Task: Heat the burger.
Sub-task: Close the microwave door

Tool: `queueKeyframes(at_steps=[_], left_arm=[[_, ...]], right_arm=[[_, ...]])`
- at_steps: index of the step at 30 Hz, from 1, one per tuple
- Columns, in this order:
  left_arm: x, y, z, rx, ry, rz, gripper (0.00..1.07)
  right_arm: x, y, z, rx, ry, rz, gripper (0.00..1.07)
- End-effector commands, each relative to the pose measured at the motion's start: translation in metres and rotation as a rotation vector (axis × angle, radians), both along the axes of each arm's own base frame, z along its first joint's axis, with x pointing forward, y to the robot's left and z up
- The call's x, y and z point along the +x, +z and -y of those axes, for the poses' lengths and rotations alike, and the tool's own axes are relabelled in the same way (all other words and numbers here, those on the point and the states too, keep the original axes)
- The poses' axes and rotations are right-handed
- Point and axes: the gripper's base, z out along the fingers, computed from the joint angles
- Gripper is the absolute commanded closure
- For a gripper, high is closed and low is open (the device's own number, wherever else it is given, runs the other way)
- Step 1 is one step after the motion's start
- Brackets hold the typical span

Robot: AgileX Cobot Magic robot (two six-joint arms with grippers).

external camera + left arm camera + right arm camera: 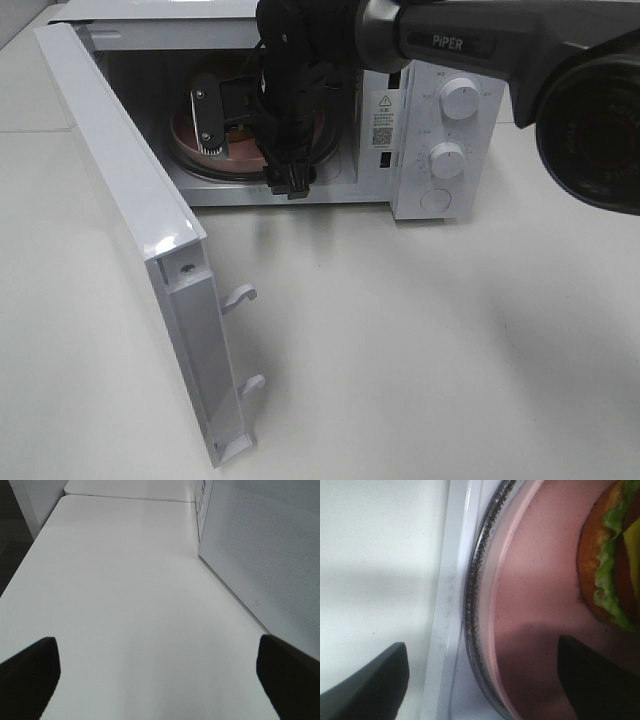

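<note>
Work surface: white table [450, 350], matte, plain. A seam [130, 498] between two tabletop sections runs across its far part in the left wrist view. One item stands directly on it: a white microwave [440, 150] at the far side, base flat on the top. Its door [120, 190] is swung wide open, out over the near-left tabletop.
</note>
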Motion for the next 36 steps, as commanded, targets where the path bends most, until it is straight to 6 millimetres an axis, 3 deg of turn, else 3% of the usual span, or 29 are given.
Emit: queueKeyframes(at_steps=[1, 24, 36], left_arm=[[-0.002, 0.001, 0.0, 0.003, 0.001, 0.032, 0.04], [-0.002, 0.001, 0.0, 0.003, 0.001, 0.032, 0.04], [-0.002, 0.001, 0.0, 0.003, 0.001, 0.032, 0.04]], right_arm=[[-0.002, 0.011, 0.002, 0.009, -0.006, -0.012, 0.28], [-0.016, 0.012, 0.01, -0.049, -0.055, -0.17, 0.31], [-0.024, 0.025, 0.016, -0.06, -0.096, -0.22, 0.31]])
